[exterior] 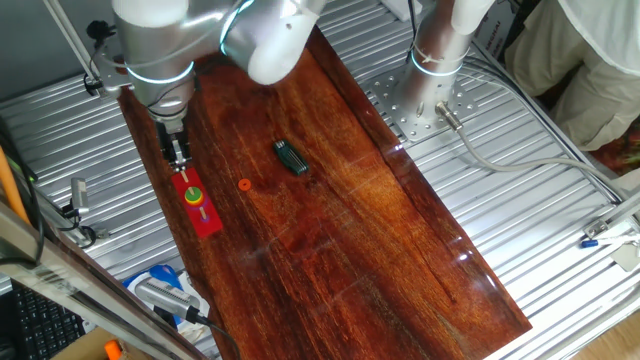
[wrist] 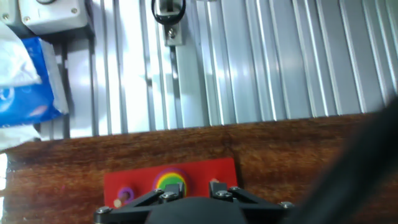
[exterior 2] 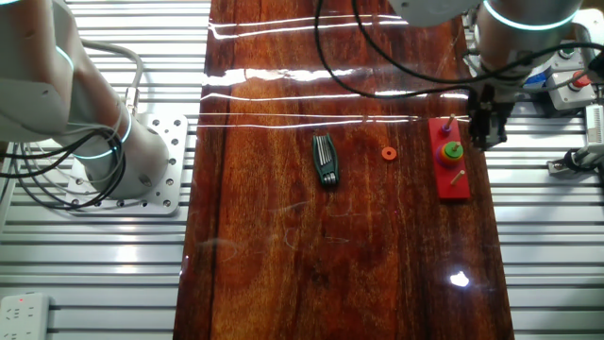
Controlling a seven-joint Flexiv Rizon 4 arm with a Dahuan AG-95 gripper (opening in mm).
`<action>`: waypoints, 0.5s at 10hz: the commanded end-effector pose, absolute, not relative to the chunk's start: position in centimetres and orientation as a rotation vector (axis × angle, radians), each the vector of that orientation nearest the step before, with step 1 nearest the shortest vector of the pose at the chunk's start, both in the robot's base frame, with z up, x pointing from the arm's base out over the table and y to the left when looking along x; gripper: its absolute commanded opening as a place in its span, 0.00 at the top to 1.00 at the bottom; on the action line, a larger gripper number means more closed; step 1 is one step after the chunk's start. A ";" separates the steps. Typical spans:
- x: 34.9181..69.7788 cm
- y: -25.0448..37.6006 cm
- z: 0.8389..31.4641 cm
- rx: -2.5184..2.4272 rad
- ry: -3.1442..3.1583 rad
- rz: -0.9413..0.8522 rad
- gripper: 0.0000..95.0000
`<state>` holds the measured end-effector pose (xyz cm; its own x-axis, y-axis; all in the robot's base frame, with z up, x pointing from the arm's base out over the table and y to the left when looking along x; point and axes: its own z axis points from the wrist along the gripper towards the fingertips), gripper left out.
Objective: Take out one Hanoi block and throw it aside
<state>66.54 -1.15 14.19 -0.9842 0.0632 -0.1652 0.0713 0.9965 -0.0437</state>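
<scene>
- Hanoi block, the flat green ring (exterior: 192,194), is seen stacked on a peg of the flat red plastic base (exterior: 203,212), with a yellow disc under it (the exact order of the stack is hard to read at this size).
- In the other fixed view the same green ring (exterior 2: 454,148) is found on the middle peg of the red base (exterior 2: 450,179), near the right edge of the glossy dark wooden board (exterior 2: 283,246).
- In the hand view the coloured stack is seen as blurred concentric rings, with the green ring (wrist: 171,182) just above the black finger mechanism at the bottom edge.
- The black two-finger gripper (exterior: 178,154) is held upright over the far end of the red base, just beside the stack; whether the fingers are parted or closed cannot be told, and nothing is seen gripped.
- A small orange ring (exterior: 244,184) lies alone on the board, apart from the base.
- A dark green folding tool set (exterior: 291,157) lies near the board's middle, beyond the orange ring.
- Ribbed metal table surface (exterior: 560,230) is seen on both sides of the board.
</scene>
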 end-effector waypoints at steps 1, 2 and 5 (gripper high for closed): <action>66.4 -1.2 13.6 0.091 2.959 -0.076 0.40; 66.4 -1.3 12.8 0.092 2.940 -0.077 0.40; 66.3 -0.8 12.4 0.150 2.935 -0.026 0.40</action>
